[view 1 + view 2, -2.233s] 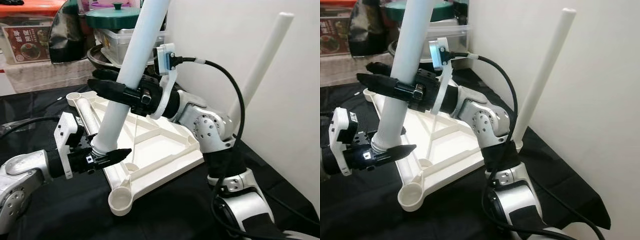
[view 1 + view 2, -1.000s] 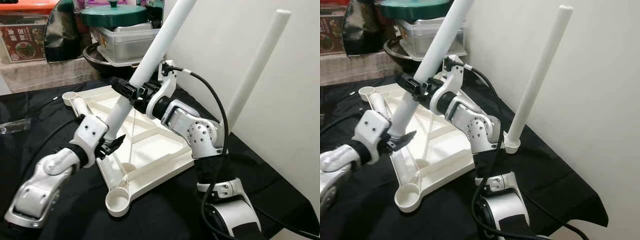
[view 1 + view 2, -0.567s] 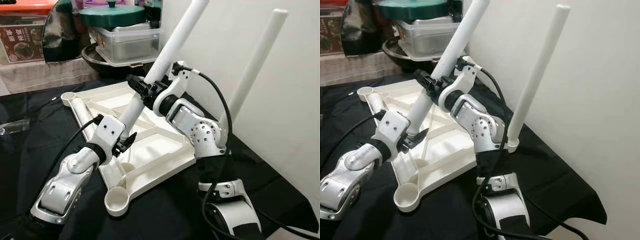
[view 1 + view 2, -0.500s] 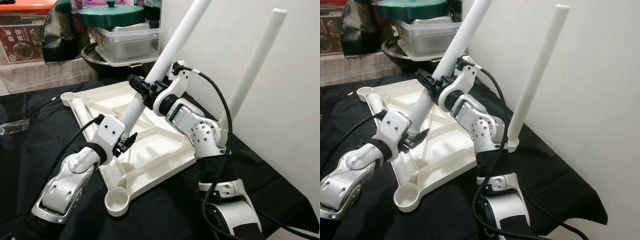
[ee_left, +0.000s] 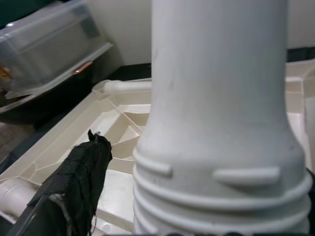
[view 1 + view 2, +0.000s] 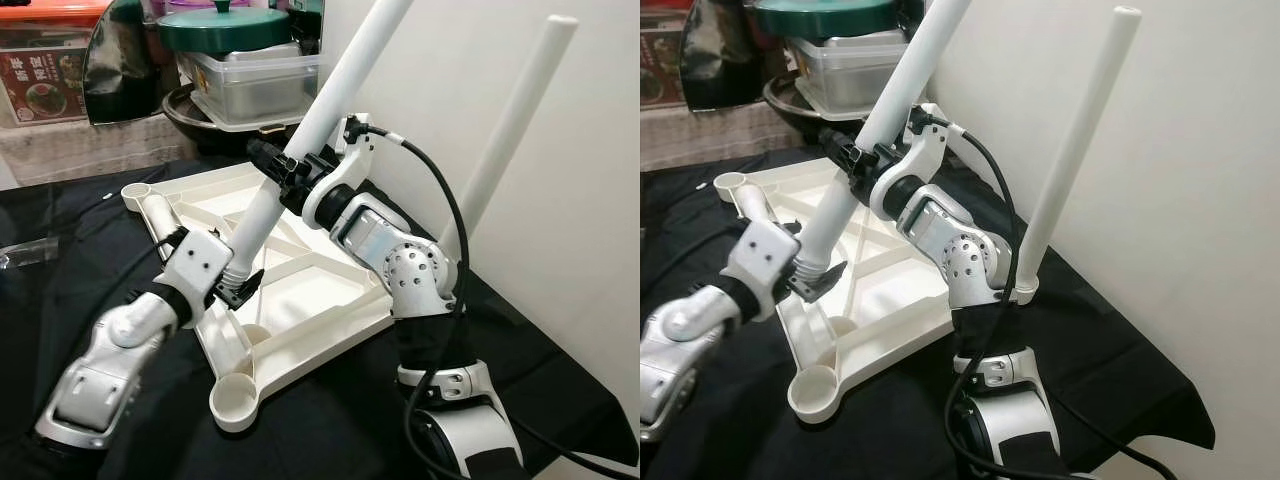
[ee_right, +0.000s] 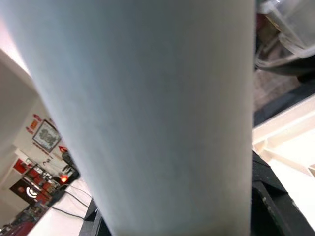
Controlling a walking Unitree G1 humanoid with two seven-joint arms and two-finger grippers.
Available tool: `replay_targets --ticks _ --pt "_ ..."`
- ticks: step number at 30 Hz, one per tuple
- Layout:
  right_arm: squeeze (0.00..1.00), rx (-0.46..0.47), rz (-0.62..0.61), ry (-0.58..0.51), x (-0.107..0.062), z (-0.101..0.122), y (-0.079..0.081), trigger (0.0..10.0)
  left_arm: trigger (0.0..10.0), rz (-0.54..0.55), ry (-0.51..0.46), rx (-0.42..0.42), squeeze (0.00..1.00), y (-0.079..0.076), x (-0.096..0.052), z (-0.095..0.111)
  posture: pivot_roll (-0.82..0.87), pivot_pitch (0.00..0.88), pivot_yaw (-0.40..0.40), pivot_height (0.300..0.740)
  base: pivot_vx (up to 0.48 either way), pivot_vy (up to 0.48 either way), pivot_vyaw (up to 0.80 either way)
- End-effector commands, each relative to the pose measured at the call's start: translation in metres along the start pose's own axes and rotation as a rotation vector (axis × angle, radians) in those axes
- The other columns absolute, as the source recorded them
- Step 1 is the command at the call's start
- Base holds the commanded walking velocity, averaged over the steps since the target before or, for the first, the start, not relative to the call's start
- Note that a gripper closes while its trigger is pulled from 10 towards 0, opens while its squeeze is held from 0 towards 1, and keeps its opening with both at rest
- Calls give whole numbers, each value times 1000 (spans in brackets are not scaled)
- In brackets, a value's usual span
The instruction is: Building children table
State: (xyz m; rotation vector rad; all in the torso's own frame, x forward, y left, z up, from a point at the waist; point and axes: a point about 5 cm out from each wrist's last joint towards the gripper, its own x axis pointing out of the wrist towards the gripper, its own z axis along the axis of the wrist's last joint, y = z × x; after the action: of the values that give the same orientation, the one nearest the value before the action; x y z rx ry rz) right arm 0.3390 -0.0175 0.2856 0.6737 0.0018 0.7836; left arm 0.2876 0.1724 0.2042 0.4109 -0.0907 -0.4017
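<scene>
While only my right arm holds the white leg [image 6: 300, 150], I log the scene from my left side across. Far left, on the back shelf, sits a red-lidded box [image 6: 55, 60] with a printed label. A black cloth [image 6: 60, 290] covers the work surface. On it lies the white tabletop [image 6: 300, 300], upside down, ribs showing, with round sockets at its corners; the near socket [image 6: 233, 404] is open.

My left gripper [image 6: 232, 285] is low, at the threaded bottom end of the leg, fingers open around it just above the tabletop's left rail. From the left wrist I see the threaded end [image 5: 216, 187] close up, with one black finger [image 5: 74, 182] beside it; the finger does not press on the plastic.

Further right and higher, my right gripper [image 6: 283, 172] is closed on the leg's middle. The leg is tilted, its top leaning up and to the right, past the frame edge. Behind it stand a green pot lid [image 6: 235, 25] and a clear tub [image 6: 250, 85].

Far right, a second leg [image 6: 1075, 150] already stands in the right-hand corner socket, leaning slightly toward the pale wall [image 6: 1200, 200].
</scene>
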Motion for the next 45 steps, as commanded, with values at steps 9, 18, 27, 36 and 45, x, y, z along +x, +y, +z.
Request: replay_targets --ticks 9,18,27,36,45 --pt "0 -77 -231 -35 -3 2 -38 10000 10000 276 6 -311 1000 21 -32 3 93 0 -80 740 0 0 0" --pt "0 -166 -374 -121 -3 29 -63 10000 10000 300 277 -394 0 7 -53 -32 110 0 -91 740 0 0 0" --pt "0 33 -274 -297 -8 36 -53 10000 10000 212 190 -469 0 -2 -50 -16 111 0 -86 740 0 0 0" --pt "0 57 -209 -286 -5 30 -46 10000 10000 337 124 -557 0 -1 -50 -16 109 0 -85 740 0 0 0" --pt "0 23 -145 -272 -9 28 -41 10000 10000 348 114 -509 0 -3 -62 -25 110 0 -85 740 0 0 0"
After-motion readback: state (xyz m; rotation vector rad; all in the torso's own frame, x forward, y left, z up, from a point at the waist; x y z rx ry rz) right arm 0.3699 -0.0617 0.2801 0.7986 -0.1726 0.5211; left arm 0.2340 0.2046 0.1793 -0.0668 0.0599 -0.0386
